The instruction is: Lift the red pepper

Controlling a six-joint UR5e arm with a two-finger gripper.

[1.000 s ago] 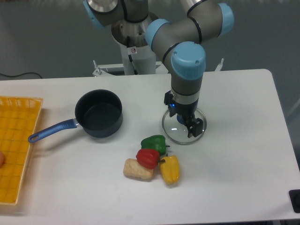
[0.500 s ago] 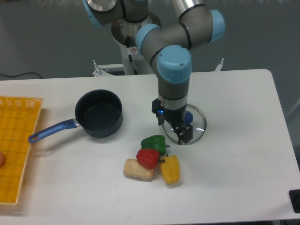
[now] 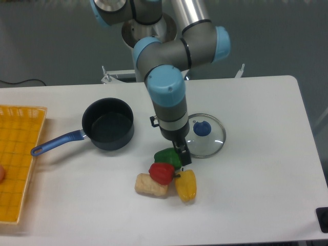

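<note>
Black fingers [image 3: 183, 155] hanging well above the green bell pepper [image 3: 168, 156], right at its far-right edge; too dark and too small to tell how far apart, and nothing visibly held. Grey wrist and blue-capped elbow of the UR5e arm [image 3: 167, 97] rising behind.

Just in front of the fingers, a tight cluster on the white bench [image 3: 256, 179]: red pepper [image 3: 162, 173] at the centre, touching the green one behind it, the yellow bell pepper [image 3: 186, 185] to its right, and a pale tan bread-like lump [image 3: 150, 185] at its front-left.

Glossy, lumpy and rounded, so probably light but slippery; likely hollow and slightly yielding. Best taken across the widest part of the body, from above, though hemmed in by neighbours on three sides, leaving little room beside it.

Glass lid [image 3: 204, 141] with blue knob lying flat to the right of the arm. Dark saucepan [image 3: 108, 123] with blue handle to the left, apparently empty. Yellow basket [image 3: 20, 159] at the far-left edge, something small and reddish just visible at its border, unidentifiable.
</note>
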